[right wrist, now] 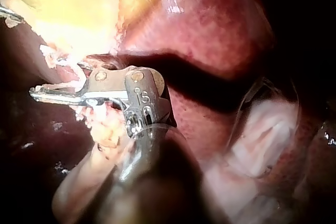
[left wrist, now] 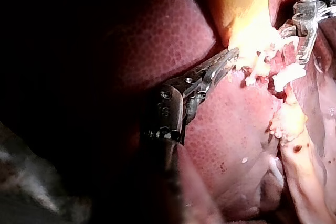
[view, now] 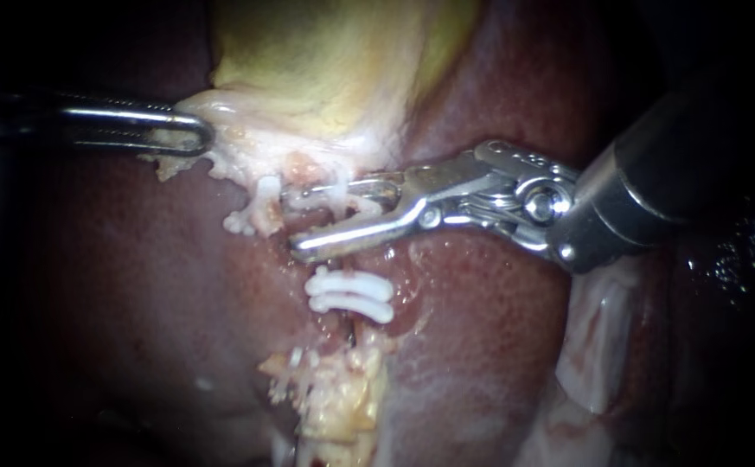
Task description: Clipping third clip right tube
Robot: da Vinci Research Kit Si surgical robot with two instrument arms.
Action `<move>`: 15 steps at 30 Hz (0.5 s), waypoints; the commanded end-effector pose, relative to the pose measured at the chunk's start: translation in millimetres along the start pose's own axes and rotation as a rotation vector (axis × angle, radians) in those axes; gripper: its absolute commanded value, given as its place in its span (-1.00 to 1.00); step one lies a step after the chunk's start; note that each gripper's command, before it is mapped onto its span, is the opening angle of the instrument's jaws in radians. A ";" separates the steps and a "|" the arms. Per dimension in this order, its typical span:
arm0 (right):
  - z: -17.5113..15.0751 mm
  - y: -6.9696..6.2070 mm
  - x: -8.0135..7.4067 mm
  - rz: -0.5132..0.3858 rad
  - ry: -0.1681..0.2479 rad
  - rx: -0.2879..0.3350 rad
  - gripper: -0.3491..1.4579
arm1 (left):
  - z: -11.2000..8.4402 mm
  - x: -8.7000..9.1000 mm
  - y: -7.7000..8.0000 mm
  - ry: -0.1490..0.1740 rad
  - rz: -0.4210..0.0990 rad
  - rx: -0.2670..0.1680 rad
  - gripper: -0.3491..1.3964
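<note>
My right instrument (view: 295,223) comes in from the right with its jaws open. They straddle a pale tube (view: 361,210) that runs down from the yellow gallbladder (view: 325,60). One jaw lies above the tube and one below it, with something white at the upper jaw. Two white clips (view: 349,294) sit side by side on the tube just below the jaws. My left instrument (view: 197,135) is shut on the whitish lower edge of the gallbladder. The left wrist view shows its jaws (left wrist: 229,59) biting that edge. In the right wrist view the right instrument (right wrist: 52,85) reaches into the pale tissue.
Dark red liver (view: 481,329) surrounds the site. Another white clip (view: 254,212) sits on a short stump left of the right instrument's tips. Frayed yellow-white tissue (view: 334,398) hangs below the two clips. Pale folds (view: 593,346) lie under the right shaft.
</note>
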 end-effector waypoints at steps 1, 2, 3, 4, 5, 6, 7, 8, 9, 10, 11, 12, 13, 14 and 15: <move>0.0 0.0 0.0 0.000 0.000 -0.001 -0.18 | 0.0 0.0 0.0 0.000 0.000 0.000 -1.00; 0.0 0.0 0.0 0.000 0.000 -0.001 -0.20 | 0.0 0.0 0.0 0.000 0.000 0.000 -1.00; 0.0 0.0 0.0 0.000 0.000 -0.001 -0.22 | 0.0 0.0 0.0 0.000 0.000 0.000 -1.00; 0.0 0.0 0.0 0.000 0.000 -0.001 -0.25 | 0.0 0.0 0.0 0.000 0.000 0.000 -1.00; 0.0 0.0 0.0 0.000 0.001 -0.004 -0.27 | 0.0 0.0 0.0 0.000 0.000 0.000 -1.00; 0.0 0.0 0.0 0.000 0.002 -0.007 -0.30 | 0.0 0.0 0.0 0.000 0.000 0.000 -1.00; 0.0 0.0 0.0 -0.001 0.005 -0.012 -0.34 | 0.0 0.0 0.0 0.000 0.000 0.000 -1.00; 0.0 0.0 0.0 -0.001 0.010 -0.023 -0.38 | 0.0 0.0 0.0 0.000 0.000 0.000 -1.00; -0.1 0.0 0.0 -0.001 0.016 -0.034 -0.43 | 0.0 0.0 0.0 0.000 0.000 0.000 -1.00; -0.1 0.0 0.0 -0.002 0.022 -0.046 -0.50 | 0.0 0.0 0.0 0.000 0.000 0.000 -1.00; -0.1 0.0 0.0 -0.002 0.025 -0.053 -0.56 | 0.0 0.0 0.0 0.000 0.000 0.000 -1.00; -0.2 0.0 0.0 0.004 0.029 -0.061 -0.61 | 0.0 0.0 0.0 0.000 0.000 0.000 -1.00; -0.2 0.0 0.0 0.010 0.032 -0.067 -0.70 | 0.0 0.0 0.0 0.000 0.000 0.000 -1.00; -0.3 -0.1 0.0 0.021 0.035 -0.069 -0.76 | 0.0 0.0 0.0 0.000 0.000 0.000 -1.00; -0.3 -0.1 0.0 0.033 0.035 -0.070 -0.81 | 0.0 0.0 0.0 0.000 0.000 0.000 -1.00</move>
